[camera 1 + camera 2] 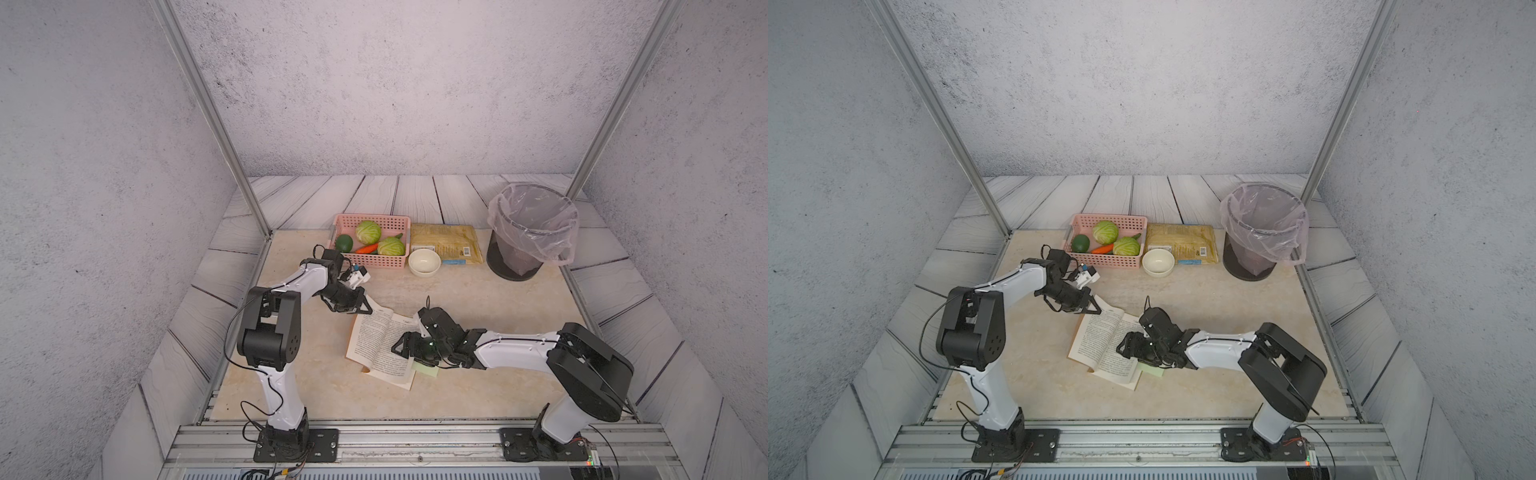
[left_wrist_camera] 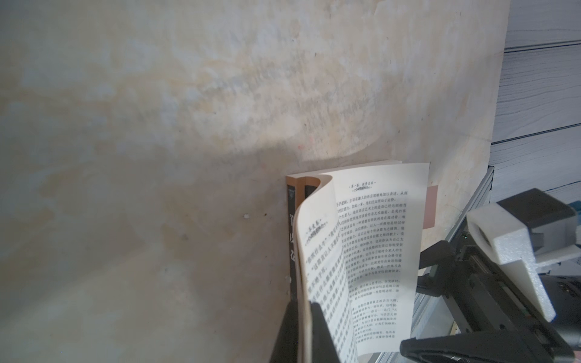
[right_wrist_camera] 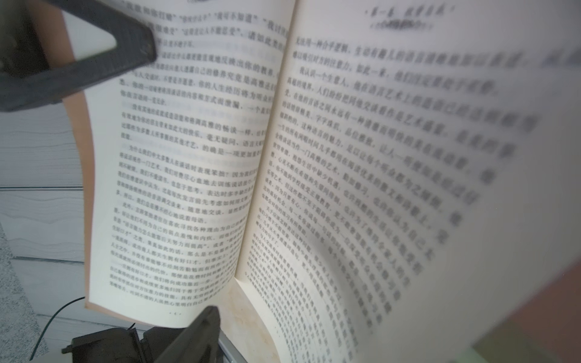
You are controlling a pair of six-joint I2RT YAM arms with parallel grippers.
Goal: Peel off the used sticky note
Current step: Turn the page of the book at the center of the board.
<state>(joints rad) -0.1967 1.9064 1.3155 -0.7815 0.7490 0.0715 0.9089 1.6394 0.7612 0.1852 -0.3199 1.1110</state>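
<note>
Pinching the far corner of the open book point(image 1: 372, 345), the left end effector point(image 1: 369, 308) is clamped tight. The right end effector point(image 1: 404, 344) hangs spread wide over the pages, empty. A green sticky note point(image 1: 426, 369) pokes out from the book's near right edge, on the desk point(image 1: 478, 299).

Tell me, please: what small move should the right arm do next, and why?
Probably draw the right gripper back toward the green sticky note and lower its open jaws around the note's free edge. The gripper hovers empty above the right page of the book, while the note juts out past that page's outer edge. The left gripper is shut on the book's far corner, steadying it.
</note>
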